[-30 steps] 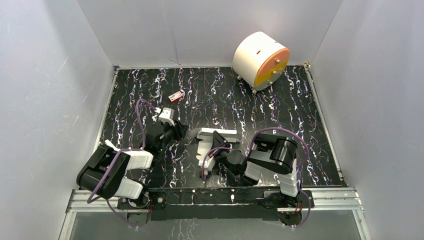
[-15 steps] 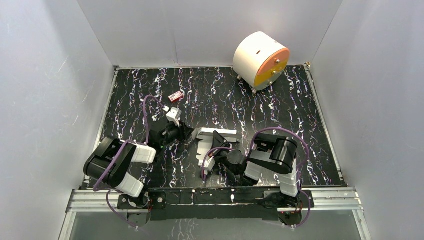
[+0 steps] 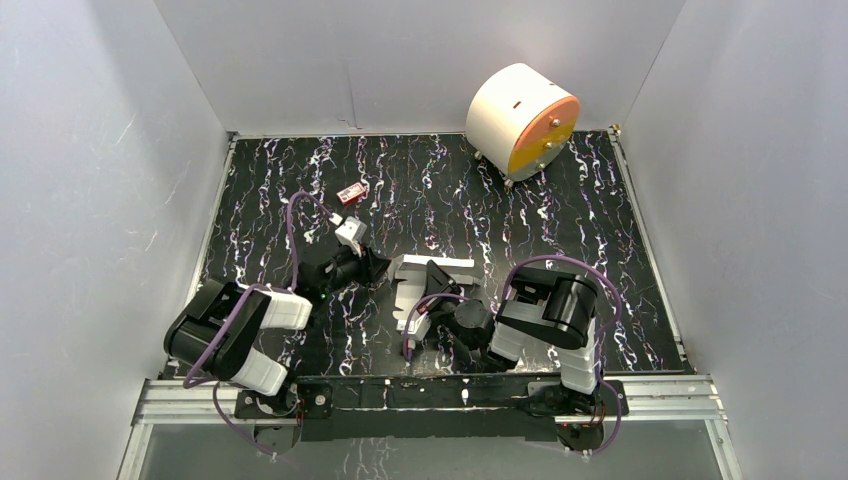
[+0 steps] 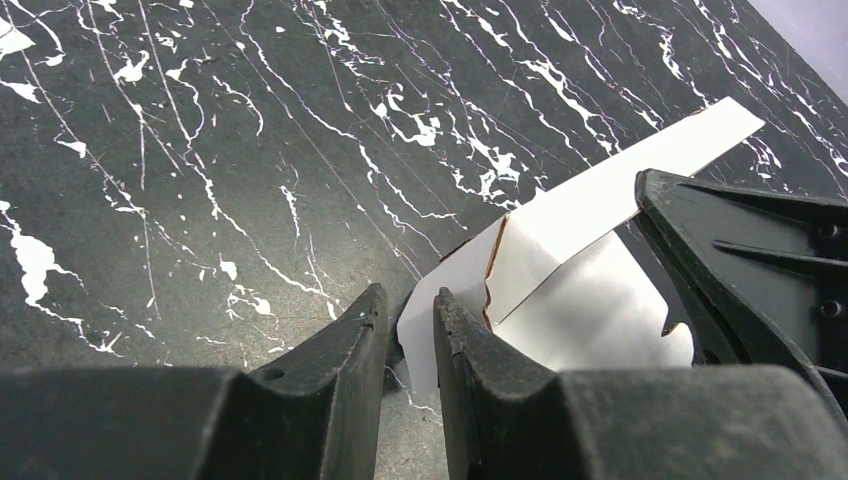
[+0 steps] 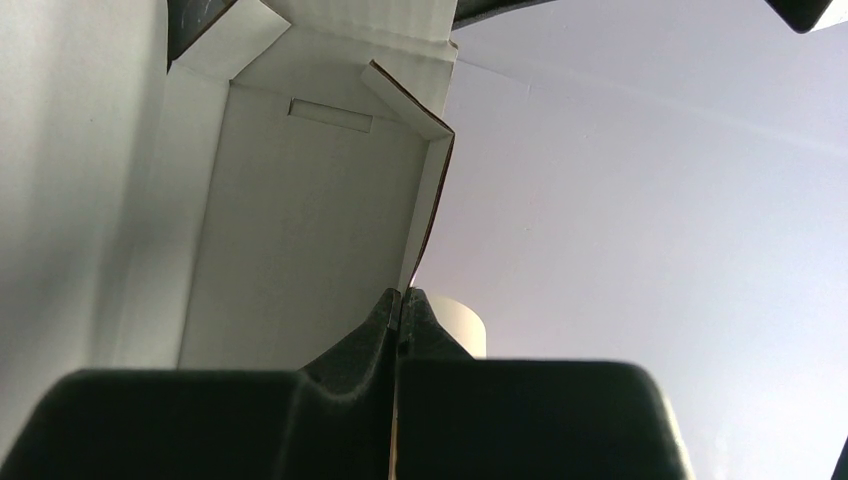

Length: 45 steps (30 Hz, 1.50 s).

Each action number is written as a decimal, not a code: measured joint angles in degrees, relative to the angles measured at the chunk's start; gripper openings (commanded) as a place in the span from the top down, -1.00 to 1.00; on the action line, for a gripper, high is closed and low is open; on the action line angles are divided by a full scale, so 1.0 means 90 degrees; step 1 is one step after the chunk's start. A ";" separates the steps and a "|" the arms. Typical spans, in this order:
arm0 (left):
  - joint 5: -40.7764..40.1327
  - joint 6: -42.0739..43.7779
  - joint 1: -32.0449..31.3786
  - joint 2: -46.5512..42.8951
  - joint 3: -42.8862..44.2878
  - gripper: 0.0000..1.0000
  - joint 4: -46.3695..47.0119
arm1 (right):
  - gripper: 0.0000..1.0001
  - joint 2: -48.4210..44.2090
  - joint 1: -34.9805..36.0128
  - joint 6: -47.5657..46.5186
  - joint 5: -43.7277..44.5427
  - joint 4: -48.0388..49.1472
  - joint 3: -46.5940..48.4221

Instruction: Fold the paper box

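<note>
You have the paper box [image 3: 412, 268], half-formed, on the table [image 3: 600, 250], well apart from the white cylinder [image 3: 505, 115] with the orange face, nearer the arm bases and to its left. Your right gripper [image 5: 400, 300] is clamped tight on the edge of one box wall. Your left gripper [image 4: 405, 305] is at the box's side farther from the cylinder, its fingers a narrow gap apart at the outside of a flap. You cannot tell whether they touch it.
</note>
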 measured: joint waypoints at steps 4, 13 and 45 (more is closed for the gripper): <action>0.0019 -0.0019 -0.0061 -0.0041 -0.0034 0.56 0.0022 | 1.00 0.0000 -0.0002 -0.0002 0.0010 0.0002 0.0002; 0.0158 -0.0039 -0.0491 -0.0061 -0.0070 0.52 0.0015 | 1.00 0.0000 -0.0007 -0.0005 -0.0036 -0.0095 0.0036; -0.1183 0.0461 -0.1163 0.0794 -0.0087 0.46 0.0896 | 1.00 0.0012 0.0010 0.0027 -0.0073 -0.0158 0.0056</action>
